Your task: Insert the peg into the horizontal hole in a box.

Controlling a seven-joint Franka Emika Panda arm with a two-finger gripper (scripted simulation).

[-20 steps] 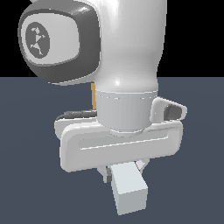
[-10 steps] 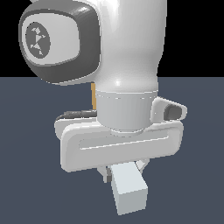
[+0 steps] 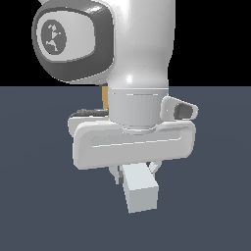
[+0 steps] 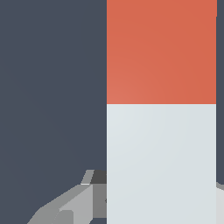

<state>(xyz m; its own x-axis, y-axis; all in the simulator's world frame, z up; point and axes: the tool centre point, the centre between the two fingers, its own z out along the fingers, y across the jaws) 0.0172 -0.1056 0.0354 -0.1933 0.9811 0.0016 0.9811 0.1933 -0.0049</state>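
Gripper [image 3: 137, 172] is clamping the peg [image 3: 139, 192] between narrow fingers; grey end is pointing toward the camera. Finger contact mostly hidden, probably both sides.

box [image 3: 105, 97]: mostly hidden behind arm | peg [image 4: 161, 112]: ends cut off | pincer fingers: mostly hidden

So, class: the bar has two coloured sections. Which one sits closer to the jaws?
The pale grey-white section of the peg. In the wrist view it runs down to the gripper, while the red-orange section lies beyond it, farther out.

no readable text, labels or numbers
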